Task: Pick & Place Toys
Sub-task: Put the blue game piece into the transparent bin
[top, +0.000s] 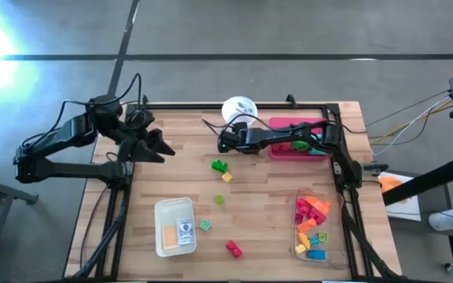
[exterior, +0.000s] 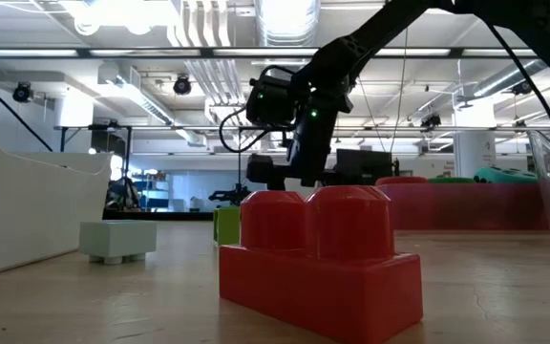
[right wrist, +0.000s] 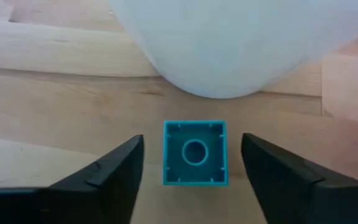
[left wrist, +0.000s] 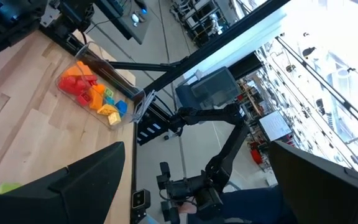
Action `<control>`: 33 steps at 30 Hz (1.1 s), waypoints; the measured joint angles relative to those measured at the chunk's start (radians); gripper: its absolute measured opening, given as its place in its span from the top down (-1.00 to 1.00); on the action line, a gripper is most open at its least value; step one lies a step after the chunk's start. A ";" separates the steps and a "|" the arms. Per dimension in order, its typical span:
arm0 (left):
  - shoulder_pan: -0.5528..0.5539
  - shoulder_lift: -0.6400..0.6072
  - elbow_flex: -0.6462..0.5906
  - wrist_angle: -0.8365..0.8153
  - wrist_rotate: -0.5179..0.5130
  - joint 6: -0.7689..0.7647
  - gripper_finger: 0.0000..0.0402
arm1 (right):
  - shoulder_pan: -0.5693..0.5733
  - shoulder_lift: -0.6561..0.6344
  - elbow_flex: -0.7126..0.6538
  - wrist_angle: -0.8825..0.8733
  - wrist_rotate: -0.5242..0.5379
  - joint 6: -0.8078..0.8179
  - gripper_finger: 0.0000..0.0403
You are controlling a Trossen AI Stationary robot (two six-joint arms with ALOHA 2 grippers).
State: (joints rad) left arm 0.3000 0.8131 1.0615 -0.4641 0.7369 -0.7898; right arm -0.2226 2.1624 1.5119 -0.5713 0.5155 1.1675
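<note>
straddling the blue brick (right wrist: 194, 153) beside the white cup (right wrist: 241, 43) with the right gripper (right wrist: 194, 171), fingers apart and not touching, risking nudging it if closing off-centre.

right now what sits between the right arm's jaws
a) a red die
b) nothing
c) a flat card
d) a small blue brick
d: the right wrist view shows a small blue brick on the wood between the right gripper jaws, gaps on both sides, just before the white cup.
</note>
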 joint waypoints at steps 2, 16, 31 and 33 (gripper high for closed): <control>0.000 0.000 0.000 0.000 0.000 -0.002 -0.99 | 0.000 0.000 -0.003 0.000 -0.008 0.000 -0.18; 0.000 0.000 0.000 0.015 0.000 -0.023 -0.99 | 0.000 0.000 -0.025 0.003 -0.026 -0.007 0.02; 0.000 0.000 0.000 0.019 0.000 -0.030 -0.99 | 0.000 0.000 -0.025 0.002 -0.044 -0.023 0.02; 0.000 0.000 0.000 0.019 0.000 -0.030 -0.99 | 0.000 0.000 -0.025 0.002 -0.045 -0.023 0.02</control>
State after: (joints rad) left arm 0.3000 0.8131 1.0618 -0.4454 0.7372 -0.8196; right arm -0.2230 2.1624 1.4868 -0.5690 0.4702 1.1446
